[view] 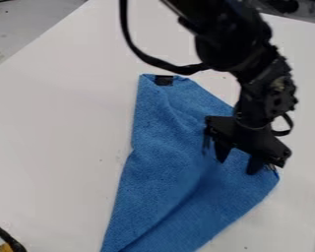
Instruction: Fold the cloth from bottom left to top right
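Letting a fold settle on a soft blue fabric cloth point(161, 152).
The black two-finger gripper point(239, 162) is hanging over the cloth's right-hand part with its fingers point(222, 151) spread; the cloth is lying on the white flat table point(55, 123), running out past the bottom edge. The dark contact area is hard to read, but the step is probably releasing a laid-over layer. Doing it well means keeping the fingers wide, rising straight up without dragging the fabric, then pressing down the long diagonal crease point(170, 212). Counting up: one cloth, bearing one small black rectangular patch point(164, 80); one gripper; two fingers; one table.
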